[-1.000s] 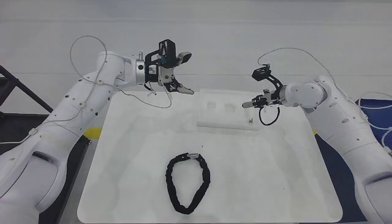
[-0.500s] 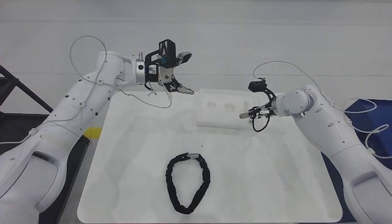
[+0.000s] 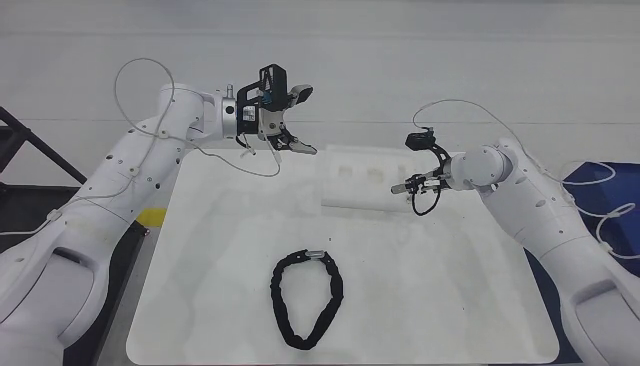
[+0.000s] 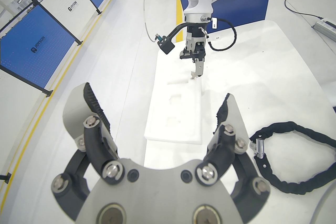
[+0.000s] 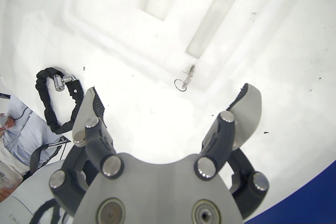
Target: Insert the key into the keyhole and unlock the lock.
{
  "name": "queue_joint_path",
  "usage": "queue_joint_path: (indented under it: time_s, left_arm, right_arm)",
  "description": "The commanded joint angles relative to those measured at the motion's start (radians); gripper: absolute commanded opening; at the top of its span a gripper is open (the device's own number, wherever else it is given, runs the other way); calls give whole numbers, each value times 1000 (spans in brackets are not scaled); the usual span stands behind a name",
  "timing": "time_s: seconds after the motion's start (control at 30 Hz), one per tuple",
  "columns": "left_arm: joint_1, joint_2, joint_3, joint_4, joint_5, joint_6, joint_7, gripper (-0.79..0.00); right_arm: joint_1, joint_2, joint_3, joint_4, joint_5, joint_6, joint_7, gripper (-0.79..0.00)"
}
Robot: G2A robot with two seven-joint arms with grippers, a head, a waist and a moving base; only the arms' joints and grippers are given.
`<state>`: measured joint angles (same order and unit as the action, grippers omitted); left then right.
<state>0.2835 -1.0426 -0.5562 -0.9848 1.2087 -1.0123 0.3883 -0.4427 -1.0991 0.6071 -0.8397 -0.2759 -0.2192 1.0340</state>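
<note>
A: Where's the key (image 5: 187, 79)?
B: I see it on the white foam block (image 5: 186, 7), at the end of the long slot, near the block's edge. My right jaws hang over it, wide open, empty.
A: Lock?
B: Chain lock (image 3: 306, 296) looped on the table (image 3: 450, 296), well apart from the block. Left jaws wide open, empty, over the table's far edge, left side.

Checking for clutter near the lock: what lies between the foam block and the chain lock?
Nothing: in the top view the table is bare between the foam block and the chain lock, plain white surface.
</note>
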Motion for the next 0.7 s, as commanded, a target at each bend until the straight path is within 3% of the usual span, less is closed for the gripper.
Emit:
queue_joint_path:
  time_s: [0.0,0.3,0.53,0.57,0.63,0.67]
  left_arm:
    - [0,0,0,0,0,0,0,0]
    - [0,0,0,0,0,0,0,0]
    - [0,0,0,0,0,0,0,0]
    - [0,0,0,0,0,0,0,0]
    - [0,0,0,0,0,0,0,0]
    - [0,0,0,0,0,0,0,0]
  right_arm:
    - [-10,0,-2,-13,-25,21,-18,0]
    - [-37,-8,-15,-91,-117,210,2,0]
    - [-51,-24,-15,-96,-124,281,-3,-3]
    - [-52,-26,-14,-94,-124,283,-5,-77]
    - [-51,-29,-14,-90,-133,288,-6,-385]
    - [-50,-31,-13,-88,-134,289,-7,-416]
